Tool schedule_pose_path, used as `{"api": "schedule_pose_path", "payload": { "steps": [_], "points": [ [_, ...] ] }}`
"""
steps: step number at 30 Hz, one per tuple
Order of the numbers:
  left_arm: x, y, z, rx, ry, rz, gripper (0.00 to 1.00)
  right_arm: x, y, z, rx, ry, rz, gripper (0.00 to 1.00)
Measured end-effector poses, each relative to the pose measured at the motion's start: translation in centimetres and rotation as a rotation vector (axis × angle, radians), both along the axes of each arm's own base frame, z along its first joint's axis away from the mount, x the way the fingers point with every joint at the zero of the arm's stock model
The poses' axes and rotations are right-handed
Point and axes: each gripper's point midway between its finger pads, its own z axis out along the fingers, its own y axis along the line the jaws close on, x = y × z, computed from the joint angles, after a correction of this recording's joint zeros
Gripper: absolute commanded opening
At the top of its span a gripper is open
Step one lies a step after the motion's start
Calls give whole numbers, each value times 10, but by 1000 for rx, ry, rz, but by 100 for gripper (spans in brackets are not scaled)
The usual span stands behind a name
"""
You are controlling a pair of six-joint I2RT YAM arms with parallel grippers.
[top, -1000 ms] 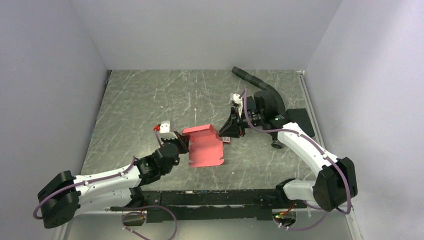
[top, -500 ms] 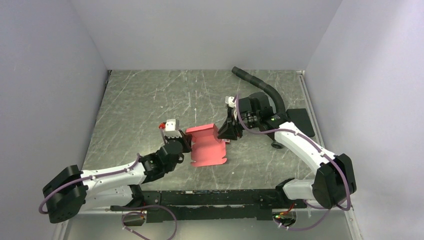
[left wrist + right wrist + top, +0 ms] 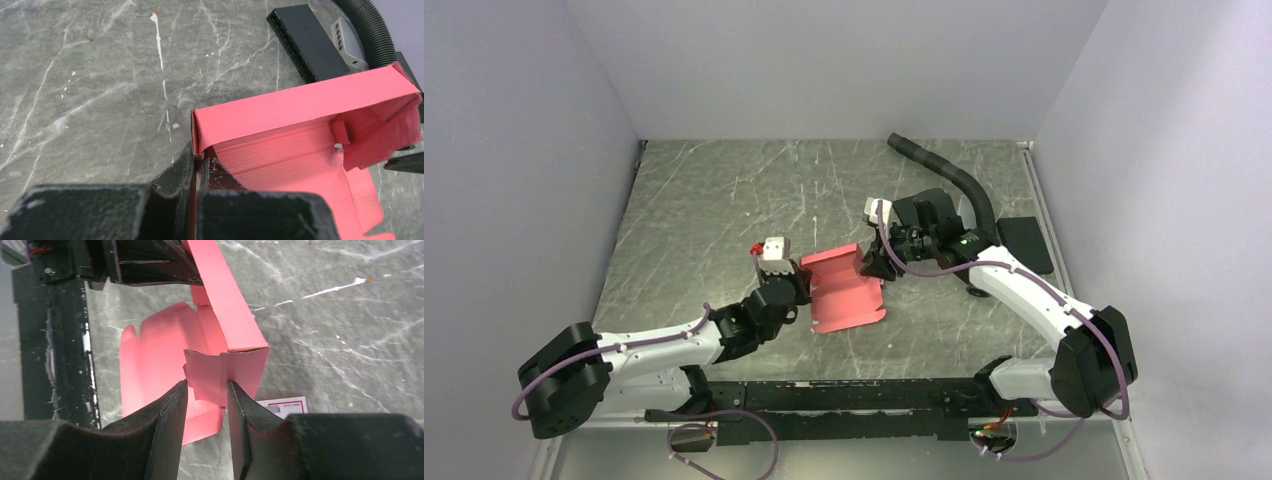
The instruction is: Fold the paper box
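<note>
The red-pink paper box (image 3: 849, 295) lies partly folded at the middle of the table, its far wall raised. My left gripper (image 3: 798, 291) is shut on the box's left wall by the far-left corner; the left wrist view shows its jaws (image 3: 200, 157) pinching the card edge of the box (image 3: 300, 150). My right gripper (image 3: 872, 265) is at the box's right end. In the right wrist view its jaws (image 3: 206, 390) stand open, straddling the creased end flap of the box (image 3: 222, 375), and the right finger (image 3: 237, 410) touches the flap.
A black ribbed hose (image 3: 944, 170) curves at the back right. A black flat pad (image 3: 1024, 243) lies by the right wall. A small red-and-white card (image 3: 282, 406) lies on the table beside the box's right end. A black rail (image 3: 844, 395) runs along the near edge.
My left gripper has pushed forward and right with the box in it. My right gripper has moved left and down onto the box's right end flap.
</note>
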Motion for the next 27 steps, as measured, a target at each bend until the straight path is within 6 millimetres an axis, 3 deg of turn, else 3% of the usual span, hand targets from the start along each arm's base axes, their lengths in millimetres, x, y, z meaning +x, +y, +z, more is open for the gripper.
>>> {"api": "schedule_pose_path", "payload": {
  "steps": [6, 11, 19, 23, 27],
  "points": [
    [1, -5, -1, 0, 5, -10, 0, 14, -3, -3, -51, -72, -64, 39],
    [2, -8, -2, -5, 7, -17, 0, 22, -5, -4, -87, -130, -97, 46],
    [2, -11, 2, -29, 0, -23, 0, 31, -9, 1, -105, -201, -127, 45],
    [2, -12, 3, -33, -1, -28, 0, 34, -10, 2, -110, -211, -141, 57],
    [1, -14, 4, -41, 1, -33, 0, 37, -10, 2, -106, -210, -167, 57]
  ]
}}
